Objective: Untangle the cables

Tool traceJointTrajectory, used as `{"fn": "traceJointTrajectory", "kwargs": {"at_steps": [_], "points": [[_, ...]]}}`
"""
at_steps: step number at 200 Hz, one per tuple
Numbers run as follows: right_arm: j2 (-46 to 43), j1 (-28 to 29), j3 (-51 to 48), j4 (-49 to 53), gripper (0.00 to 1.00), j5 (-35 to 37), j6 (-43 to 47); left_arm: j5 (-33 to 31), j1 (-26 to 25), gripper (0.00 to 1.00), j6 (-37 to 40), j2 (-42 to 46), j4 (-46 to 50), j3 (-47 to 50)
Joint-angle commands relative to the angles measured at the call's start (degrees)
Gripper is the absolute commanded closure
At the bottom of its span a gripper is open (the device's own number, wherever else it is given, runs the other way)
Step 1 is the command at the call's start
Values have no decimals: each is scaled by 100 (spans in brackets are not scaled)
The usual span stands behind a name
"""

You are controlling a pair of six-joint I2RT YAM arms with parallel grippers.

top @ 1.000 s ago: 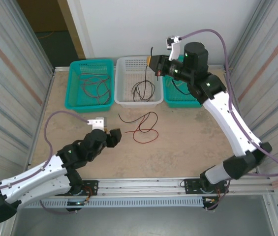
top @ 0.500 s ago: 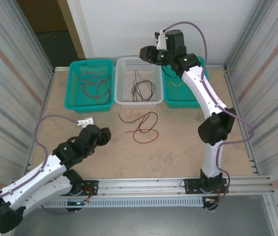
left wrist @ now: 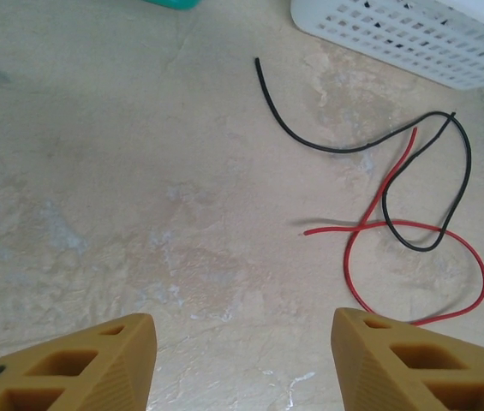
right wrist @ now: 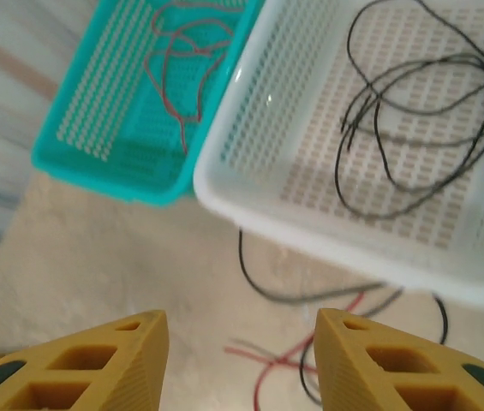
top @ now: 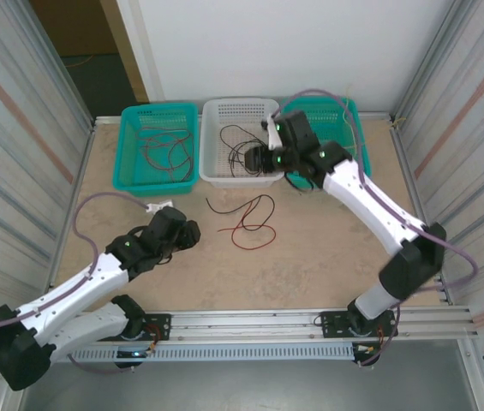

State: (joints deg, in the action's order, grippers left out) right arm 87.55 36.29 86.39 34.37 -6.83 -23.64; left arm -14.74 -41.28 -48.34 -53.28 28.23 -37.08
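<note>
A: Left gripper (left wrist: 242,347)?
B: Jaws stood apart, nothing between them. It hung over bare table (left wrist: 96,171), left of the loose pair.
A: Cables?
B: The left teal basket (top: 154,182) held red cables (top: 163,150). On the table, one black cable (left wrist: 336,151) crossed one red cable (left wrist: 344,228). The white basket (right wrist: 310,218) held black cables (right wrist: 379,94).
A: Right gripper (right wrist: 240,338)?
B: Jaws apart, empty, above the white basket's near side.
</note>
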Motion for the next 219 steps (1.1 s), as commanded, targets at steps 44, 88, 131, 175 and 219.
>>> {"fn": "traceJointTrajectory", "kwargs": {"at_steps": [44, 88, 131, 175, 219], "points": [[-1661, 904, -2449, 17, 52, 1343, -635, 604, 41, 51, -493, -674, -516, 14], [-1722, 1104, -3233, -56, 52, 1517, -1186, 704, 38, 52, -607, -863, -594, 27], [-1027, 1096, -3260, 209, 51, 1862, -1648, 913, 41, 54, -701, -1132, -754, 131], [-81, 737, -3009, 53, 52, 1720, -2236, 954, 40, 53, -703, -1122, -873, 174], [519, 672, -2908, -466, 52, 1471, -2628, 1045, 40, 53, -548, -938, -889, 184]]}}
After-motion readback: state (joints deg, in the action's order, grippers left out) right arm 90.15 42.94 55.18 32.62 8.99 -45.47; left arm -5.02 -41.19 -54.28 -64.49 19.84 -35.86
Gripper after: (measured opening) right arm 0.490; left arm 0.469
